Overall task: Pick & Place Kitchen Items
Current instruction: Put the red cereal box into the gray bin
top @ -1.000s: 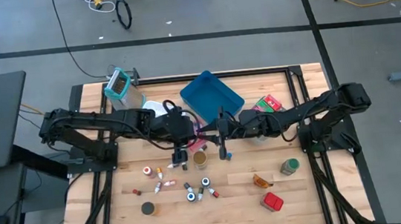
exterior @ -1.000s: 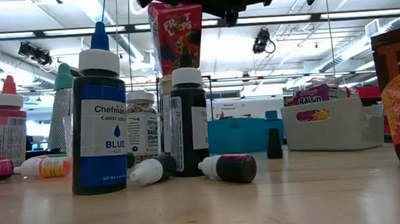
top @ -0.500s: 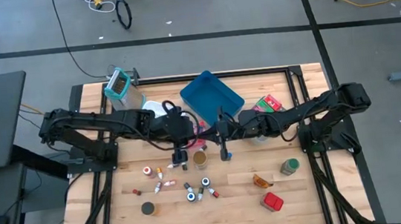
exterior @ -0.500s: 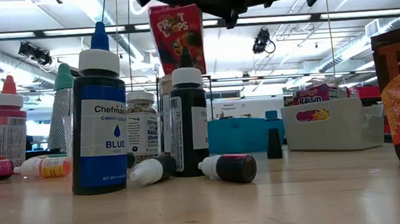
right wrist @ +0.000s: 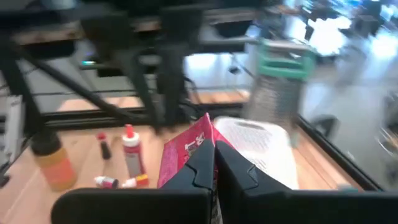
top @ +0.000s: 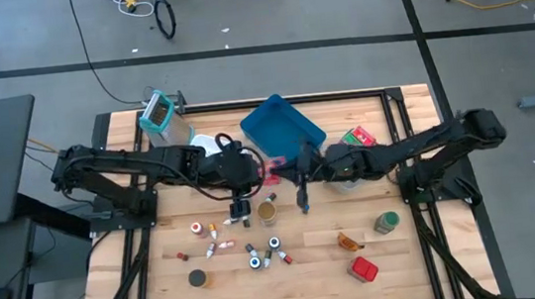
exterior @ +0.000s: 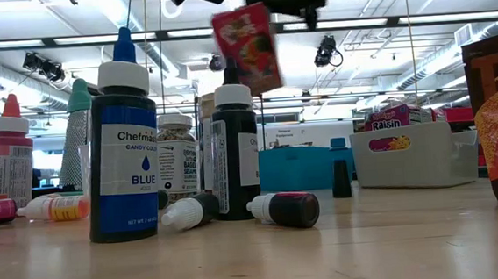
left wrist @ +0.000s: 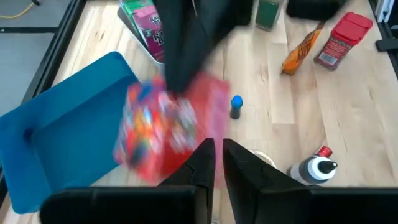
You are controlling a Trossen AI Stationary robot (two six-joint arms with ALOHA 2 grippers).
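Observation:
A small red Froot Loops box (exterior: 247,47) hangs tilted in the air above the middle of the table (top: 272,171). My right gripper (right wrist: 216,165) reaches in level from the table's right and is shut on it. My left gripper (left wrist: 218,162) hovers just left of the box (left wrist: 168,130), its fingers nearly together, with the box just beyond their tips. Small bottles (top: 248,246) stand and lie on the near half of the table, and a blue-capped one (exterior: 122,148) and a black one (exterior: 235,154) stand close in the low view. My right gripper pinches the box between its two fingers at the box's upper edge (right wrist: 205,134), on the side facing the right arm. The fingers come level from the table's right. The box is lifted clear and hangs tilted below the hold.
The blue tray (top: 282,128) sits at the far middle, a white basket (top: 209,146) and a grater (top: 159,111) far left. A grey bin with packets (top: 358,138) lies right of the tray. A jar (top: 268,209), green-capped jar (top: 386,222), orange packet (top: 350,242) and red tin (top: 364,270) lie nearer.
My right gripper has drawn back toward the table's right, taking the box with it. The box has moved right, away from my left gripper, and tipped from upright to tilted.

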